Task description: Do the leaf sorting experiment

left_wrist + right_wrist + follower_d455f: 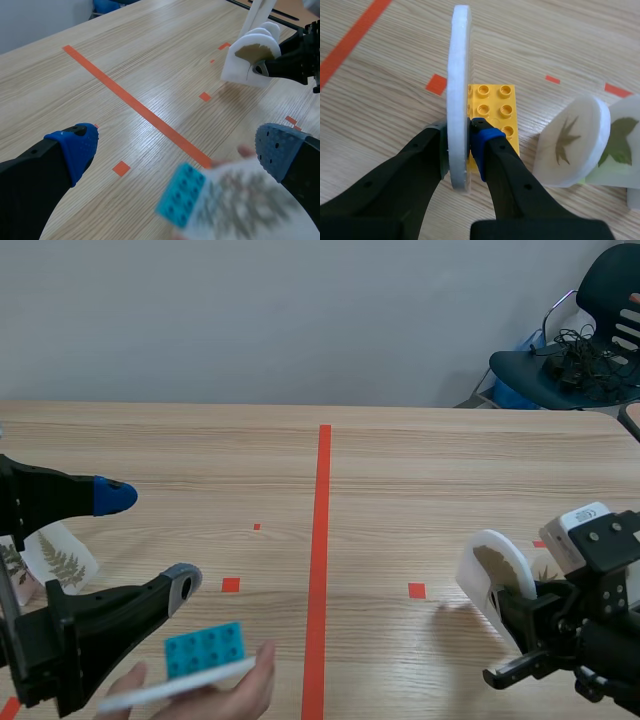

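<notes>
white disc [458, 75] upright in grip of right pincer [460, 132]; left pincer [177, 147] wide open

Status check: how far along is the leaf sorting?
Possibly placed: a fern disc by the left arm, a maple-leaf disc and another leaf disc beside the right gripper. In hand: the right gripper is shut on a white disc bearing a yellow brick. Pending: a person's hand offers a teal-brick disc to the open left gripper.

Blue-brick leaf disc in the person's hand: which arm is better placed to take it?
Left, probably. The left gripper is open right beside the blue-brick disc; the right gripper is shut on a yellow-brick disc.
</notes>
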You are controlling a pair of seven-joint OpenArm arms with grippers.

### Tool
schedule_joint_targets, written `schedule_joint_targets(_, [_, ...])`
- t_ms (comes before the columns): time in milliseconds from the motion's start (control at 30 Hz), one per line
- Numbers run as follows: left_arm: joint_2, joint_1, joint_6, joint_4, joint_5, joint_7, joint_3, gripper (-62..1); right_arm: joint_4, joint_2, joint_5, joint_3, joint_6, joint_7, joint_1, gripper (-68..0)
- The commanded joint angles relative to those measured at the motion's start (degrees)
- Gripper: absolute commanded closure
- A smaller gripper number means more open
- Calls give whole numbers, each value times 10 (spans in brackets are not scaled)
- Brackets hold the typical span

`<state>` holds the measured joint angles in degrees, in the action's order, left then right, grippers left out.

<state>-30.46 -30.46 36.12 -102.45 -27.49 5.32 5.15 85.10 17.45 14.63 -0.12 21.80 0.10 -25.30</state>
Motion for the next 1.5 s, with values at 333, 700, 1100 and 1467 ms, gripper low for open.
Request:
schedule_joint_targets(333, [6,5,0,-2,-6,-12,-1,-623,-68,-13,6,42,-54,13,43,-164])
schedule_joint_targets(700, [6,7,0,-2,-6,-12,-1,-623,-29,-11,7,67,-29,26,43,-442])
schedule_joint_targets(1100, [6,7,0,-2,-6,-14,-1,-623,226,11,110,83,35,-128,5,-472])
schedule_joint_targets(1467, [6,6,0,-2,-6,-14,-1,-623,316,108,146,83,31,-119,-101,-679])
